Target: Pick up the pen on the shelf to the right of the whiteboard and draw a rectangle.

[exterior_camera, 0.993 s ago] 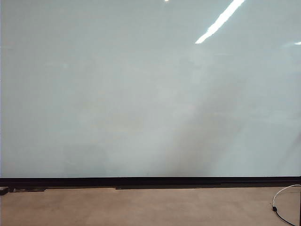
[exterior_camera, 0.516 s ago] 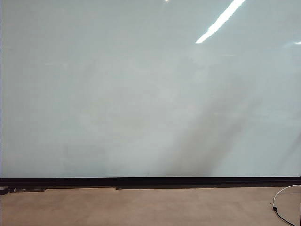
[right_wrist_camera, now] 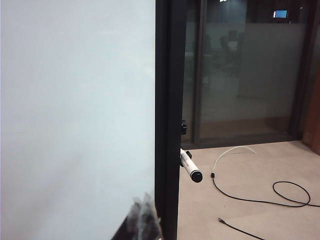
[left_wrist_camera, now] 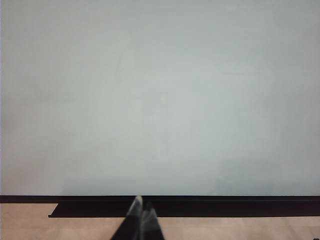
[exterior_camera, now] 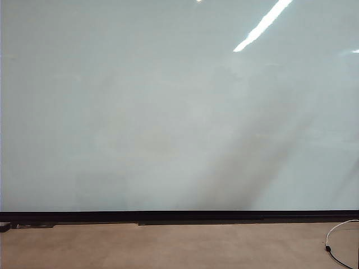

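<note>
The whiteboard (exterior_camera: 168,112) fills the exterior view, glossy and blank, and no rectangle shows on it. Neither gripper appears in that view. In the left wrist view my left gripper (left_wrist_camera: 141,210) is shut and empty, its tips in front of the whiteboard's (left_wrist_camera: 160,100) black bottom edge. In the right wrist view my right gripper (right_wrist_camera: 144,207) is shut and empty, in front of the whiteboard (right_wrist_camera: 75,100) close to its black side frame (right_wrist_camera: 167,100). The pen (right_wrist_camera: 189,166), white with a black end, sticks out from behind that frame, apart from the gripper. Its shelf is hidden.
Tan floor (exterior_camera: 168,246) runs below the board, with a white cable (exterior_camera: 336,241) at the right. In the right wrist view black and white cables (right_wrist_camera: 260,192) lie on the floor beyond the frame, and a dark glass wall (right_wrist_camera: 240,70) stands behind.
The faint grey shadow on the right half of the whiteboard has shifted and spread a little. Nothing else in the exterior view has changed.
</note>
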### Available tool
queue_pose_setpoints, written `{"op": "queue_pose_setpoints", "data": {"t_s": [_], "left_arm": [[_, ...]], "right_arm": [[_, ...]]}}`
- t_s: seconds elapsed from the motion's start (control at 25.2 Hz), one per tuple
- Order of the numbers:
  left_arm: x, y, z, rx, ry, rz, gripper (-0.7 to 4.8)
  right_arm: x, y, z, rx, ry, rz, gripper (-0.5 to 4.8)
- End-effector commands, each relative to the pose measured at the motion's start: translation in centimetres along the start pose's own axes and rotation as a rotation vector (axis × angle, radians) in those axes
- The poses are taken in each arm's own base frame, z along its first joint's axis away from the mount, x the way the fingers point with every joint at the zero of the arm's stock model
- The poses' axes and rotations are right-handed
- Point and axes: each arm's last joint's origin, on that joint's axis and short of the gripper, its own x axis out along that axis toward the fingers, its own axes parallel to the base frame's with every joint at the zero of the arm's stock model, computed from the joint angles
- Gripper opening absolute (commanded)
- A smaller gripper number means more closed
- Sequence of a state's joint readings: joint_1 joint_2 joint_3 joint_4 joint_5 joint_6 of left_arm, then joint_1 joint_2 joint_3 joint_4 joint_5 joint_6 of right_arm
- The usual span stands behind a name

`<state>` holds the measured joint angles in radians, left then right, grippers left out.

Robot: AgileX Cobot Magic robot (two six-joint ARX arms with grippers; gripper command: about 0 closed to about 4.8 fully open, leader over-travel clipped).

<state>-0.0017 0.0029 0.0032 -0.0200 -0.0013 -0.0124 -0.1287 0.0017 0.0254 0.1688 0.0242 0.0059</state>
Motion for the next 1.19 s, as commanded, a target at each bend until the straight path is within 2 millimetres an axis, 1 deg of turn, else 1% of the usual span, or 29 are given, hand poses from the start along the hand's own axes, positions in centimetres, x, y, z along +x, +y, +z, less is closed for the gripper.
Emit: {"op": "queue_pose_setpoints", "data": {"t_s": [0.04,0.2,0.28,0.52,0.71,0.75,0.79,0.83,0.87,1.11,1.15,1.19], "left_arm": [[0.0,0.0,0.2,0.005,-0.009,-0.002,-0.04],[0.0,0.0,0.2,0.005,-0.009,-0.002,-0.04],[0.0,0.0,0.2,0.005,-0.009,-0.002,-0.04],[0.0,0.0,0.2,0.005,-0.009,-0.002,-0.04],[0.0,0.0,0.2,0.005,-0.009,-0.002,-0.05],[0.0,0.0,0.2,0.005,-0.009,-0.002,-0.04],[0.0,0.0,0.2,0.005,-0.009,-0.002,-0.04],[0.0,0.0,0.2,0.005,-0.009,-0.002,-0.04],[0.0,0.0,0.2,0.005,-0.009,-0.002,-0.05],[0.0,0.0,0.2,0.005,-0.009,-0.002,-0.05],[0.0,0.0,0.2,0.005,-0.009,-0.002,-0.05],[0.0,0.0,0.2,0.005,-0.009,-0.002,-0.04]], "right_arm": [[0.2,0.0,0.9,-0.019,-0.016,-0.006,-0.06],[1.1,0.0,1.4,-0.036,0.026,-0.012,-0.05],[1.6,0.0,1.5,-0.042,0.013,-0.012,-0.05],[3.0,-0.1,1.0,-0.058,0.048,-0.042,-0.05],[4.2,0.0,0.6,-0.077,0.043,-0.045,0.01],[4.4,-0.1,0.5,-0.084,0.039,-0.046,0.07],[4.6,0.0,0.5,-0.087,0.035,-0.046,0.23],[5.1,-0.1,0.3,-0.087,0.031,-0.047,0.57],[5.2,-0.1,0.1,-0.088,0.033,-0.047,0.64],[6.5,-0.4,-0.5,-0.092,0.060,-0.027,0.65],[6.8,-0.4,-0.5,-0.093,0.067,-0.025,0.74],[7.3,-0.6,-0.4,-0.098,0.079,-0.018,1.21]]}}
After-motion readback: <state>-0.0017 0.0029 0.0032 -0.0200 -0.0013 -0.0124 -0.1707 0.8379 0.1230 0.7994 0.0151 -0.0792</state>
